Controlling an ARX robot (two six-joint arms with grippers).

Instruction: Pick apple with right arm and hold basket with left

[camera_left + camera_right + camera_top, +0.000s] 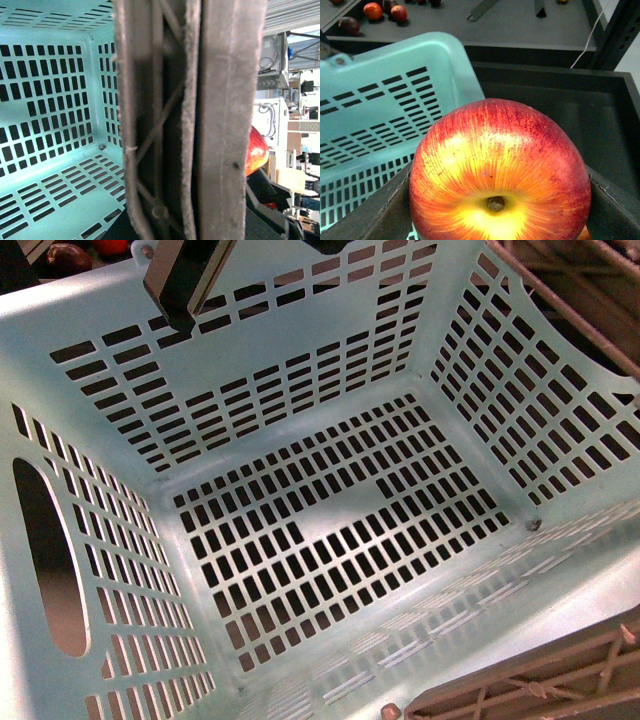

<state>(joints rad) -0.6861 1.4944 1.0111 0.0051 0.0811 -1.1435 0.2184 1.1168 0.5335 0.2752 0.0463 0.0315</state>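
The pale mint-blue basket [330, 530] fills the front view, and nothing lies on its slotted floor. My left gripper [185, 210] is shut on the basket at its brown-grey swing handle [220, 100], which hides the jaws. A dark finger [185, 280] reaches over the far rim. My right gripper [500, 205] is shut on the red and yellow apple [495, 150], stem dimple facing the camera, with a dark finger [370, 215] on each side. It holds the apple just outside the basket wall [380, 110]. The apple also shows past the handle in the left wrist view [255, 150].
A dark tray [560, 110] lies below and beyond the apple. Small red and dark fruits [372, 10] sit on the grey table behind the basket. The basket's brown handles [540, 680] lie along its near and right rims.
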